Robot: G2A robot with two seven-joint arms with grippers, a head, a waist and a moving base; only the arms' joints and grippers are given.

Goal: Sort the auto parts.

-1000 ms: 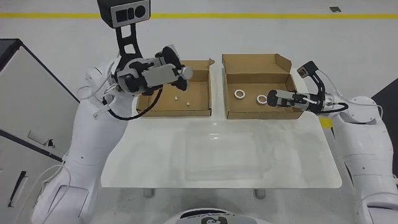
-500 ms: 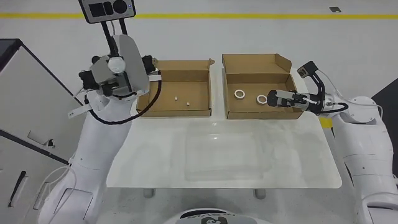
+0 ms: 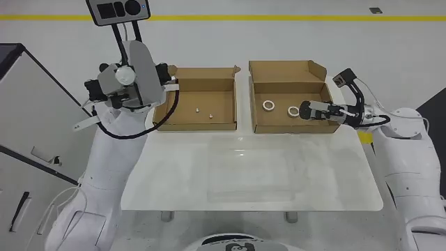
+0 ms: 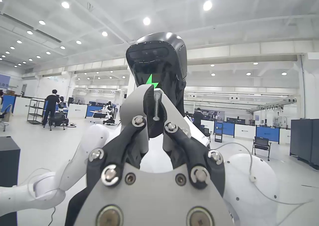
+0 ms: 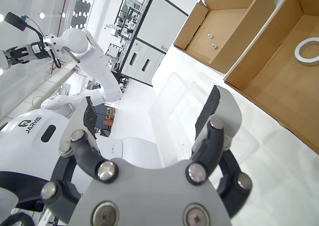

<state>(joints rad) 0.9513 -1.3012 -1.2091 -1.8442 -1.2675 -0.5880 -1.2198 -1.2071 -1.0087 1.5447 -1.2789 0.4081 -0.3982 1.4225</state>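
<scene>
A bright hall is spreading behind a white table (image 3: 167,174). I'm reading clock hours off the top view, with the table's middle as the dial and twelve on the side far from the robot.

The left gripper (image 4: 155,98) is clamping a bolt (image 4: 156,107), and I'm seeing the threaded shank pinched between the two pads and running along them. That gripper is hanging high, off the table's edge at about ten o'clock, with its tips turned up and away from the table.

The right gripper (image 3: 301,110) is hovering at two o'clock over the floor of the right box (image 3: 289,75). Its fingers (image 5: 224,112) are spreading wide with nothing between them, and it is pointing toward nine o'clock. One ring (image 3: 293,111) is lying on the box floor just beside its tips; I can't tell whether they are touching. A second ring (image 3: 267,104) is lying flat in the same box, further toward nine o'clock.

The left box (image 3: 202,75) is sitting at eleven o'clock, just beside the right box. Two more bolts (image 3: 198,109) (image 3: 210,113) are lying near each other on its floor. A clear tray (image 3: 251,174) is resting at the table's middle, nearer the robot than both boxes.
</scene>
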